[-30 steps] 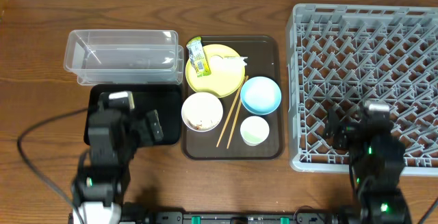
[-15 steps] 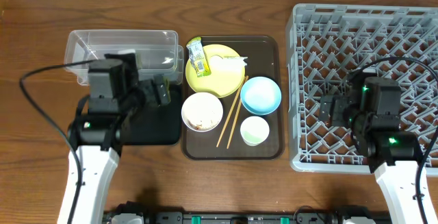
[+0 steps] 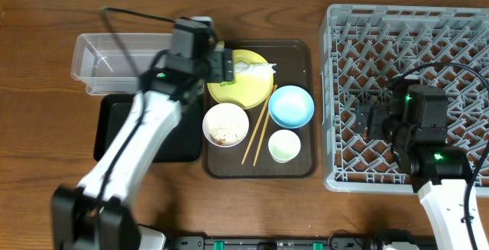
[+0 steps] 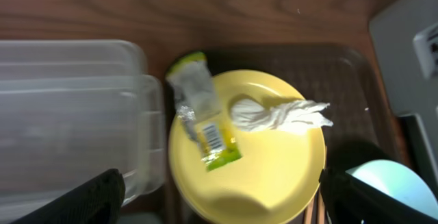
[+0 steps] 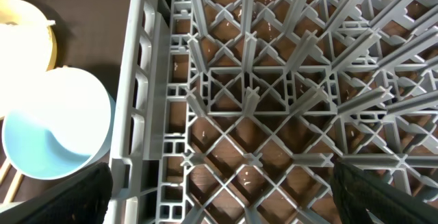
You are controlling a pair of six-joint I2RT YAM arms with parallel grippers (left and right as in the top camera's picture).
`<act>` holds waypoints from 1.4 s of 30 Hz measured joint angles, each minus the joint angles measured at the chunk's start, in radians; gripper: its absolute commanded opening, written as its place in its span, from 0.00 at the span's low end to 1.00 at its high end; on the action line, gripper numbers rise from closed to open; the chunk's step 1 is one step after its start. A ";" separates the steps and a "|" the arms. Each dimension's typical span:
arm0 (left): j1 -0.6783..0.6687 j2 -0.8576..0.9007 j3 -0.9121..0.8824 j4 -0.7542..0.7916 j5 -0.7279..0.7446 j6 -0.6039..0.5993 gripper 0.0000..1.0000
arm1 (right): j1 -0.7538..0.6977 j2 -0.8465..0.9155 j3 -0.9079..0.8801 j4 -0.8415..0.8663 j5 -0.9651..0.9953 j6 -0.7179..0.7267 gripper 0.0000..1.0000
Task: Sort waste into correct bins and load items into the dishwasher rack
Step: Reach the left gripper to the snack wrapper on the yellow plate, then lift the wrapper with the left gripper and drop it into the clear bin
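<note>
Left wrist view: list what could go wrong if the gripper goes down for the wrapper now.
The snack wrapper lies across the rim of the yellow plate, so the open left gripper might pinch the rim too or just slide it. The crumpled scrap sits close beside it and could get caught.

Wooden table (image 3: 46, 21) bears tub (image 3: 95, 63), black tray (image 3: 182, 139), brown tray (image 3: 298, 51), rack (image 3: 458, 21)

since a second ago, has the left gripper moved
Yes. In the overhead view the left gripper has gone from above the black tray up the image and rightward, to the left edge of the yellow plate, beside the clear tub.
</note>
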 measured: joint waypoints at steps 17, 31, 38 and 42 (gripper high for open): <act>-0.054 0.344 0.000 0.177 -0.048 -0.084 0.87 | 0.000 0.000 0.000 0.000 -0.002 0.000 0.99; -0.054 0.423 0.000 0.185 -0.072 -0.123 0.35 | 0.000 0.000 0.000 -0.003 -0.002 0.000 0.99; -0.054 0.421 0.000 0.168 -0.074 -0.117 0.07 | 0.000 0.000 0.000 -0.003 -0.002 0.000 0.99; -0.054 0.375 0.000 0.159 -0.073 -0.117 0.06 | 0.000 0.000 0.000 -0.004 -0.002 0.000 0.99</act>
